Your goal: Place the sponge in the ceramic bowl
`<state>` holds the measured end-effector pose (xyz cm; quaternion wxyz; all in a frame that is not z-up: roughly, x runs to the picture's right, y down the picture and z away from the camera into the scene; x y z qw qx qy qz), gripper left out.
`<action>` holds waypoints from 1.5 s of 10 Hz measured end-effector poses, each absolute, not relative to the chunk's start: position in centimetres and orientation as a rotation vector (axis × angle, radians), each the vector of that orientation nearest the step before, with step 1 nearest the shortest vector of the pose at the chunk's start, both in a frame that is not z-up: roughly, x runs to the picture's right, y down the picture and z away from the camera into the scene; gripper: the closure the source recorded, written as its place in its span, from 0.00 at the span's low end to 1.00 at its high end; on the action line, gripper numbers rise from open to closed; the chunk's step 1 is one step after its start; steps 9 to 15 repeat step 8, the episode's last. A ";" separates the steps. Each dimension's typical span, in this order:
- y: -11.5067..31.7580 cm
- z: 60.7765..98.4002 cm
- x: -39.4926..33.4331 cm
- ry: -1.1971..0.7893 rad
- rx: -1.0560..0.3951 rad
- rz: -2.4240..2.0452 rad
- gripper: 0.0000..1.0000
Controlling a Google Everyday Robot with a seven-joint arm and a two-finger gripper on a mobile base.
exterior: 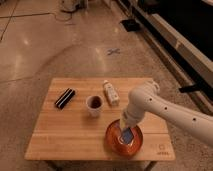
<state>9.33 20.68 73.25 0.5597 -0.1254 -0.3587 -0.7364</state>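
Note:
The ceramic bowl (111, 141), a wide orange-red dish, sits on the front right part of the wooden table (60, 135). My white arm comes in from the right and bends down over it. The gripper (125, 131) hangs low inside the bowl's rim, opening to let go of the small light-blue sponge (127, 136). The sponge is tilted and lies over the middle of the bowl. Whether it touches the bowl's bottom I cannot tell.
A white cup (94, 105) with a dark inside stands mid-table, just left of the arm. A small pale bottle (110, 93) lies behind it. A black rectangular bar (64, 98) rests at the back left. Polished floor surrounds the table.

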 end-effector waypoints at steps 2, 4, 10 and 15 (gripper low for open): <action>21.8 74.1 9.5 -0.848 -0.306 -1.730 0.26; 21.6 75.1 10.8 -0.815 -0.324 -1.711 0.26; 20.6 75.8 12.8 -0.768 -0.348 -1.686 0.26; 20.6 75.8 12.8 -0.768 -0.348 -1.686 0.26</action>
